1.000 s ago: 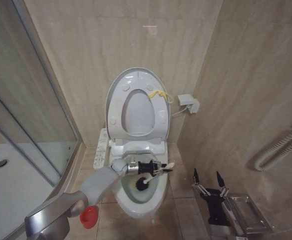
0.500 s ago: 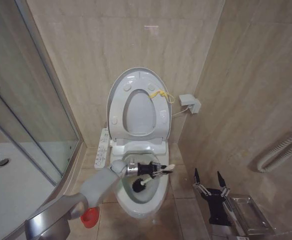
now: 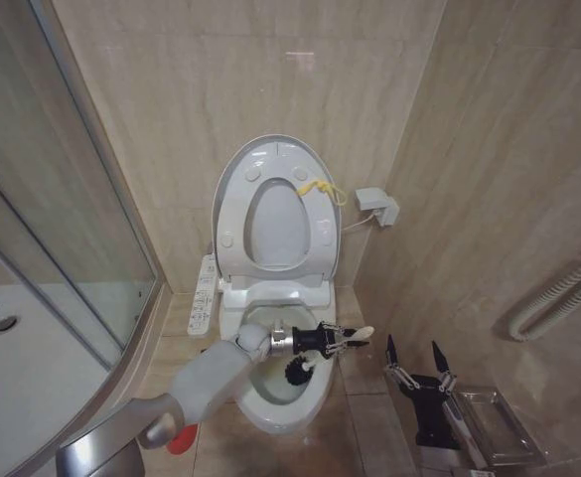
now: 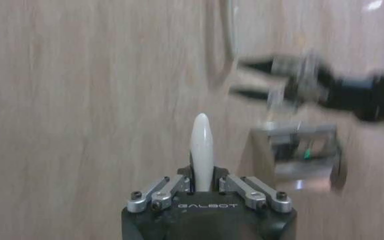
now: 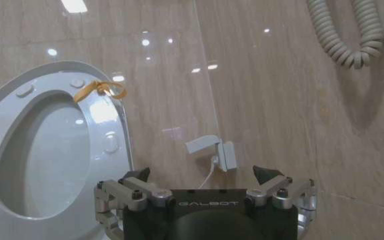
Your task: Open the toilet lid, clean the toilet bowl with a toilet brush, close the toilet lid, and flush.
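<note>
White ceramic and glossy plastic make up the head view: the toilet lid point(image 3: 270, 159) stands upright against the tiled wall together with the ring-shaped seat point(image 3: 275, 224), a yellow cord point(image 3: 320, 189) tied at its rim, so the toilet bowl point(image 3: 285, 393) lies open below. The left gripper point(image 3: 345, 343) reaches across the bowl's rim, its jaws closed on the cream handle of the toilet brush point(image 3: 300, 371). The handle's tip sticks out past the jaws toward the wall side, while the black bristle head hangs just below and behind the jaws, down inside the bowl. Held slanted like this, the bristles appear placed to scrub the inner wall, so I judge the cleaning step is underway. A red holder cup point(image 3: 176, 437) peeks out on the floor beside the left arm. The right gripper point(image 3: 414, 360) is parked low beside the toilet, well apart from the bowl, jaws spread and holding nothing.

In the left wrist view, the brush's handle tip rises between the closed jaws of the left gripper point(image 4: 202, 186), with blurred tile beyond and the right gripper point(image 4: 259, 77) farther off.

In the right wrist view, the right gripper point(image 5: 205, 177) shows jaws wide apart and empty; beyond them are the raised toilet lid point(image 5: 52, 145), a wall socket point(image 5: 212, 150) and a coiled hose point(image 5: 349, 30).
</note>
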